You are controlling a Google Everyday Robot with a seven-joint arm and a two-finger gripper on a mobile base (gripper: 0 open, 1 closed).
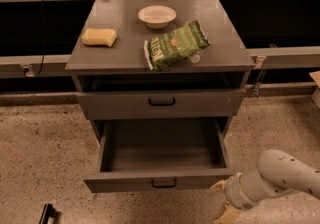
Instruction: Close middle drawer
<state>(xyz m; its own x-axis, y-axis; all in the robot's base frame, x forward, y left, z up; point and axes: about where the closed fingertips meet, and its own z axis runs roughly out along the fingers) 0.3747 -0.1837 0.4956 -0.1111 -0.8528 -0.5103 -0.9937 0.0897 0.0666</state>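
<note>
The middle drawer [160, 155] is a grey metal box pulled far out of the cabinet, and it is empty inside. Its flat front carries a small black bar handle [164, 183]. The uppermost drawer [161, 102] above it is pushed in. The lowest drawer is hidden under the open one. My gripper [223, 200] is low at the right, just beside the right end of the open drawer's front. Its two tan fingers [219, 185] stand apart and hold nothing. The white arm [280, 175] reaches in from the right edge.
On the cabinet top [100, 55] lie a yellow sponge [99, 37], a white bowl [157, 16] and a green chip bag [175, 44]. Dark counters run behind on both sides. A black object [47, 213] lies on the speckled floor at lower left.
</note>
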